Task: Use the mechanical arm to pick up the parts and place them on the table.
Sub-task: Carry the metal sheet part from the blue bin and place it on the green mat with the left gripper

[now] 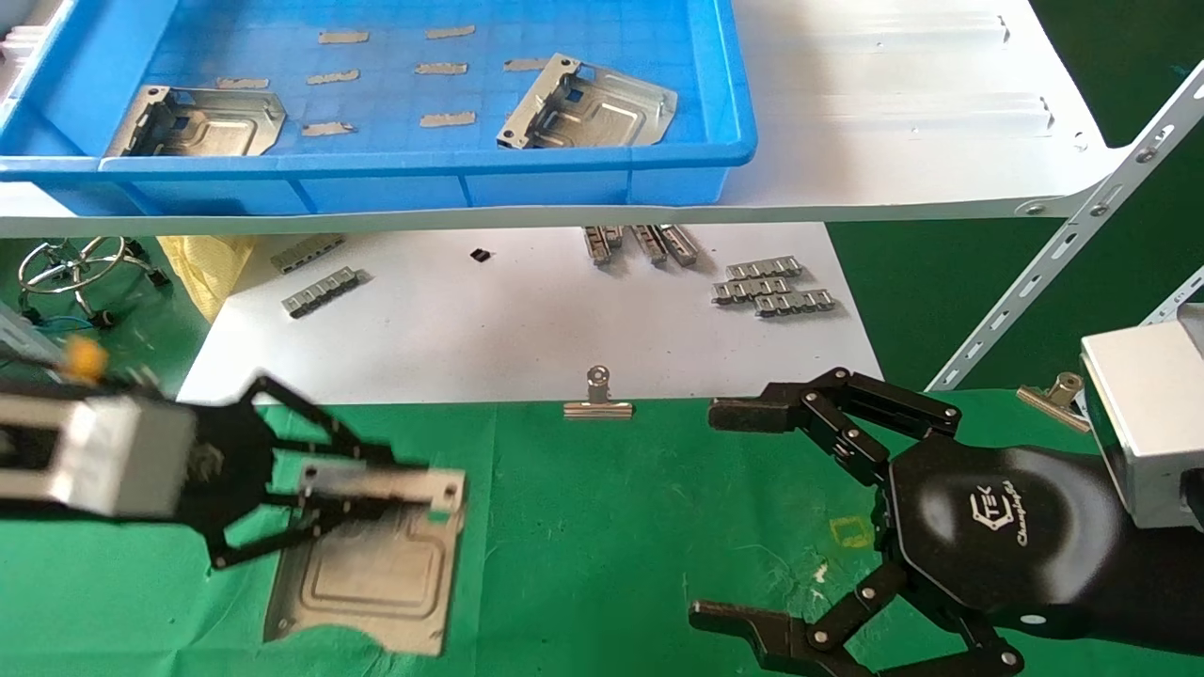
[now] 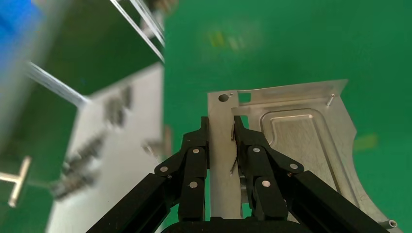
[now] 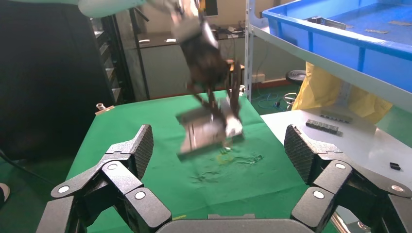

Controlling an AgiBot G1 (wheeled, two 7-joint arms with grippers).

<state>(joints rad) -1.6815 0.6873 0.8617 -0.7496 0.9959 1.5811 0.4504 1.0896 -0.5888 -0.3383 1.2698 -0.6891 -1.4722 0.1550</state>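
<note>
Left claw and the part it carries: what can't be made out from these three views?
- Head view: the left claw is motion-blurred, and its links cover the part's folded edge.
- Left wrist view: the fingers hide the strip they clamp; the frame edge cuts the plate.
- Right wrist view: blur hides whether the plate touches the table.
- The right claw, open, idles over the cloth.

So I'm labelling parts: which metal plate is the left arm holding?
Look at the green table, near its left side. The plate hangs there, pinched by its folded holed edge in the left gripper. The other two plates lie in the blue bin.
</note>
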